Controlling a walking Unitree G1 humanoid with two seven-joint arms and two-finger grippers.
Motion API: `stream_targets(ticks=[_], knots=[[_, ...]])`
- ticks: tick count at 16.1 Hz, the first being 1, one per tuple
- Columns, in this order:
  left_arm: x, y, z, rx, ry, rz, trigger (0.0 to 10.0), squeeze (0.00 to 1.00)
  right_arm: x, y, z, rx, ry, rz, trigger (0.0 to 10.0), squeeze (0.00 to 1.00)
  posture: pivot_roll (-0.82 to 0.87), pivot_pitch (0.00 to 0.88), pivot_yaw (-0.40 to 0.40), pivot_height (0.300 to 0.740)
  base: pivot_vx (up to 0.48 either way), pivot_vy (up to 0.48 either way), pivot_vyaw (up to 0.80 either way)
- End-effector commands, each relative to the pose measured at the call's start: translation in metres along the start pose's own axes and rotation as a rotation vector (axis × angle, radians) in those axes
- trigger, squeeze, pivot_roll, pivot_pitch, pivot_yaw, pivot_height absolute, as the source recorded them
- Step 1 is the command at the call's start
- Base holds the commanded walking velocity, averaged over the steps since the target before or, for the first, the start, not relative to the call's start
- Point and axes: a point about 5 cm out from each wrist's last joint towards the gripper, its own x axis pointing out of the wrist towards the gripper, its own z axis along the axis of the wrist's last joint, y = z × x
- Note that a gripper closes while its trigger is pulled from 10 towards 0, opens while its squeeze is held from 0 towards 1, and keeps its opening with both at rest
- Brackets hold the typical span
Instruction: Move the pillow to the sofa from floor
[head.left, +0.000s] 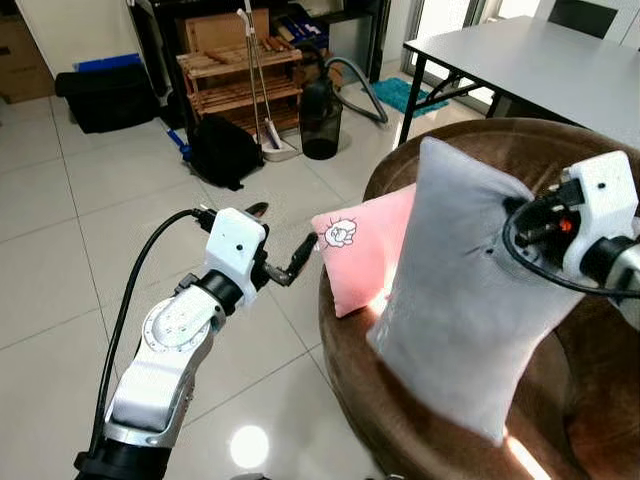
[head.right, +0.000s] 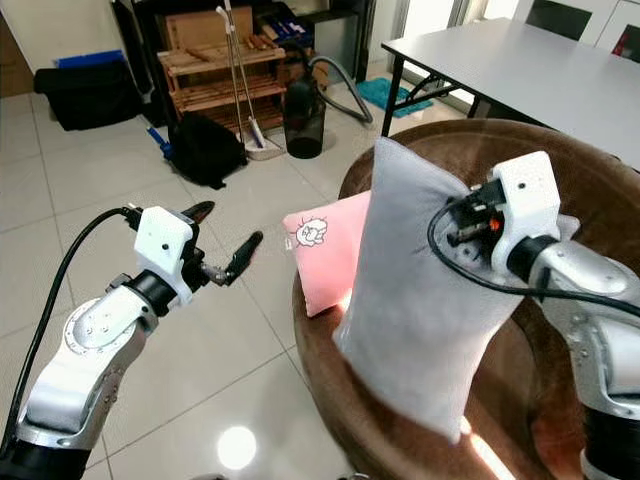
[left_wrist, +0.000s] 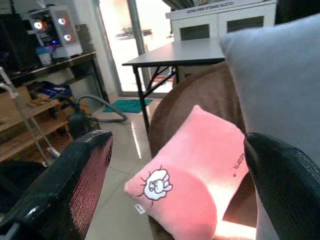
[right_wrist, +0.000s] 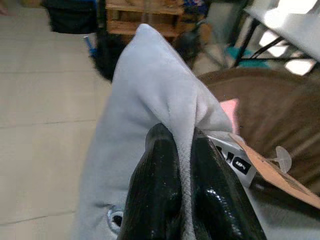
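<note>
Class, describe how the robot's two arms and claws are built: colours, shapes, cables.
Both arms are silver metal with rounded joints. Each wrist carries a white boxy housing and looping black cables. The left claw and right claw each have two long black fingers, glossy and finely textured. A small red light glows inside the right housing.

Sofa (head.left: 560, 400) seat mostly blocked: grey pillow (head.left: 460, 300) stands across it, pink pillow (head.left: 365, 250) wedged at its left edge. Bare floor (head.left: 60, 300) left of sofa, open for passing. Beyond the sofa: table (head.left: 540, 60), black bag (head.left: 222, 150), bin (head.left: 320, 120), wooden rack (head.left: 235, 85).
</note>
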Motion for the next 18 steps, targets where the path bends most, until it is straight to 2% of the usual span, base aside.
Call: stream_targets(ticks=[1,2,3,4,5,6,7,9,10,11,13,15,18], knots=[[-0.001,-0.004,0.003,-0.02,-0.003,-0.045,10.0,0.0,-0.009,0.006,0.009,0.035,-0.029,0.075,10.0,0.0,0.0,0.045,0.007,0.74,0.0,0.0,0.0],[-0.001,-0.005,0.003,-0.032,-0.004,-0.059,10.0,0.0,-0.01,0.01,0.006,0.064,-0.017,0.113,10.0,0.0,0.0,0.047,0.008,0.74,0.0,0.0,0.0],[-0.001,-0.01,0.001,-0.054,0.017,-0.117,10.0,0.0,-0.007,0.016,-0.007,0.124,0.023,0.156,10.0,0.0,0.0,0.048,0.009,0.74,0.0,0.0,0.0],[-0.002,-0.013,-0.002,-0.051,0.035,-0.156,10.0,0.0,-0.002,0.019,-0.017,0.145,0.047,0.147,10.0,0.0,0.0,0.049,0.01,0.74,0.0,0.0,0.0],[-0.005,-0.016,-0.004,-0.079,0.052,-0.186,10.0,0.0,0.008,0.019,-0.026,0.169,0.05,0.108,10.0,0.0,0.01,0.059,0.019,0.74,0.0,0.0,0.0],[-0.011,-0.022,-0.01,-0.144,0.103,-0.28,10.0,0.0,0.03,0.015,-0.038,0.21,0.047,0.008,10.0,0.0,0.02,0.062,0.031,0.74,0.0,0.0,0.0],[-0.015,-0.026,-0.014,-0.165,0.135,-0.339,10.0,0.0,0.041,0.014,-0.042,0.242,0.037,-0.03,10.0,0.0,0.02,0.062,0.031,0.74,0.0,0.0,0.0],[-0.023,-0.028,-0.022,-0.168,0.211,-0.386,10.0,0.0,0.06,0.021,-0.05,0.284,0.043,-0.022,10.0,0.0,0.03,0.071,0.039,0.74,0.0,0.0,0.0],[-0.029,-0.023,-0.025,-0.16,0.237,-0.372,10.0,0.0,0.078,0.032,-0.054,0.317,0.03,0.013,10.0,0.0,0.04,0.08,0.039,0.74,0.0,0.0,0.0],[-0.03,-0.022,-0.025,-0.157,0.241,-0.366,10.0,0.0,0.083,0.034,-0.054,0.324,0.023,0.008,10.0,0.0,0.05,0.082,0.038,0.74,0.0,0.0,0.0],[-0.037,-0.018,-0.024,-0.152,0.264,-0.361,10.0,0.0,0.105,0.029,-0.055,0.345,-0.018,-0.096,10.0,0.0,0.07,0.096,0.036,0.74,0.0,0.0,0.0],[-0.043,-0.018,-0.022,-0.153,0.284,-0.378,10.0,0.0,0.119,0.013,-0.059,0.327,-0.012,-0.208,10.0,0.0,0.09,0.106,0.038,0.74,0.0,0.0,0.0],[-0.049,-0.019,-0.02,-0.151,0.296,-0.392,10.0,0.0,0.122,-0.011,-0.065,0.244,0.031,-0.354,10.0,0.0,0.1,0.111,0.042,0.74,0.0,0.0,0.0]])
